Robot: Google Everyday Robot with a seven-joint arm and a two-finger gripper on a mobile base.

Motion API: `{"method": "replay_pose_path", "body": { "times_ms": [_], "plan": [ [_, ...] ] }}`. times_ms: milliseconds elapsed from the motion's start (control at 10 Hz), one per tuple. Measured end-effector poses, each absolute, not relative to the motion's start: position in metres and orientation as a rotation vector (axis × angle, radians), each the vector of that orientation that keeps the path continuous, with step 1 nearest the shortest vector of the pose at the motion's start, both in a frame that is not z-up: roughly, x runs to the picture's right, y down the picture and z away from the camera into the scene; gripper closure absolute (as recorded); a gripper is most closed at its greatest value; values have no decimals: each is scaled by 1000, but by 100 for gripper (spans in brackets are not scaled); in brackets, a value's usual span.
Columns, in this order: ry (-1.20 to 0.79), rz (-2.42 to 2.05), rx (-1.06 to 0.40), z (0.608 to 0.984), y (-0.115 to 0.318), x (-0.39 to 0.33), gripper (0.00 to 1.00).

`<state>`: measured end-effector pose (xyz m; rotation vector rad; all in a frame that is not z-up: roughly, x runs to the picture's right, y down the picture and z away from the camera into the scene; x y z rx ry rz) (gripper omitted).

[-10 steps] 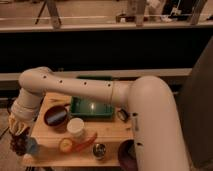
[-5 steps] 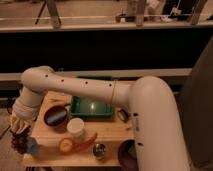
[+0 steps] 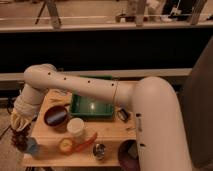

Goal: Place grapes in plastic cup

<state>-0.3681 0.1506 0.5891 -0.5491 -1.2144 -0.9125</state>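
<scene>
gripper: mine (image 3: 18,126), high above the table's (image 3: 107,131) front-left corner, at the end of the forearm hanging down from the elbow.
grip state: clenched.
grapes: dark bunch (image 3: 19,140) directly under the gripper and touching it, outboard of the table's left edge. I judge they're carried, not resting.
blue cup: (image 3: 33,146) just right of the grapes, on the corner of the table, upright as far as I can see.
step: I read this as the carry-over; grapes not yet in the cup.
how: shift right until the bunch is centred over the cup mouth, then lower so the bottom grapes are inside the rim before letting go. The bunch is lumpy and looks about as wide as the cup, so go slow and don't drop from height.
risk: cup is light and sits at the edge, so a sideways nudge could tip it off.
neighbours: dark bowl (image 3: 56,116) and white cup (image 3: 76,127) further right, well out of my path.
</scene>
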Motion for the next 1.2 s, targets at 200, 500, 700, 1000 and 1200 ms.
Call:
{"method": "replay_pose_path", "body": {
  "times_ms": [200,500,700,1000,1200],
  "plan": [
    [-1211,-912,-551,593,151,-369,100],
    [-1206,-916,-558,598,154,-370,100],
    [-1203,-918,-566,603,157,-371,99],
    [-1197,-918,-577,609,160,-372,72],
    [-1194,-916,-585,612,162,-372,52]
  ]
}}
